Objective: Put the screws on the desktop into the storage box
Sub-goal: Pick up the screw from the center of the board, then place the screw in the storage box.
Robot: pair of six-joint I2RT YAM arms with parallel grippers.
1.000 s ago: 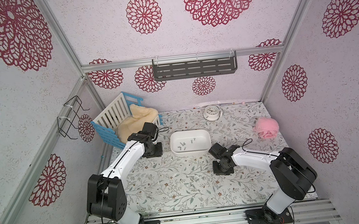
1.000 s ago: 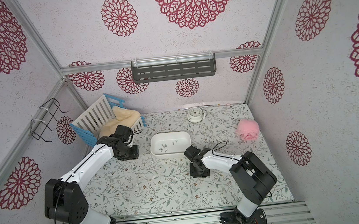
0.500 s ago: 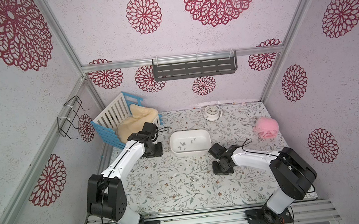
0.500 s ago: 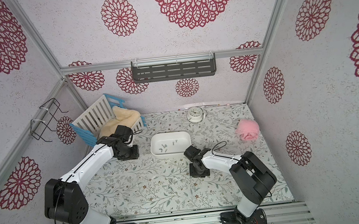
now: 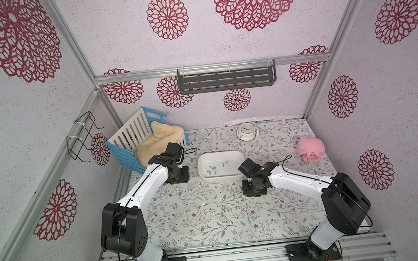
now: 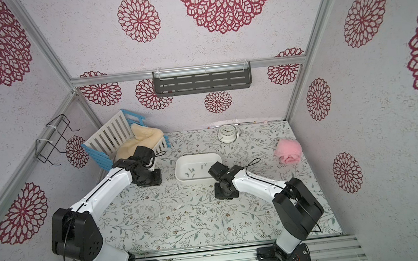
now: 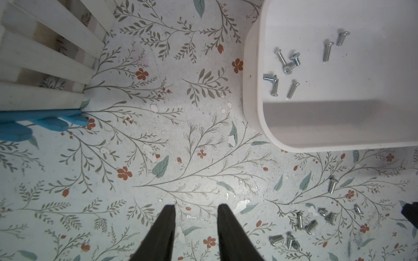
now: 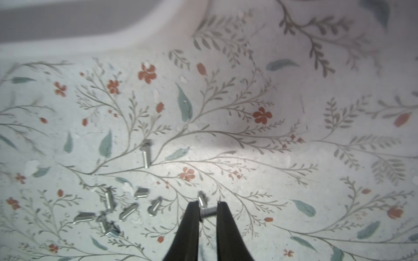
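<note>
Right gripper (image 8: pixel 207 209) is down low beside the scatter, jaws drawn close with only a narrow slot between them. One screw (image 8: pixel 209 211) sits crosswise in that slot, its threaded shaft pinched from both sides. That reads as a grip, though I can't tell whether it is off the table (image 8: pixel 282 162) yet. It's a smart pick: this one lies a little apart from the bunch, so the fingers come down on either side of it without nudging the neighbours. The other loose screws (image 8: pixel 108 214) are clustered just beside it, several touching or overlapping, which would be awkward to separate. A lone one (image 8: pixel 146 156) lies closer to the box (image 8: pixel 90 36). The box's blurred corner is near, so I'd expect a short carry and a drop over the low wall. Inside the box, a handful of screws (image 7: pixel 287 67) lie flat toward one end, about as many as remain outside, so call it roughly halfway. Left gripper (image 7: pixel 195 210) hangs partly open and empty over bare table between the crate (image 7: pixel 45 56) and the box, well apart from the pile. My guess is it's parked there to give the right arm room. One thing to watch is that a shaft held across its threads can swivel or slip.
</note>
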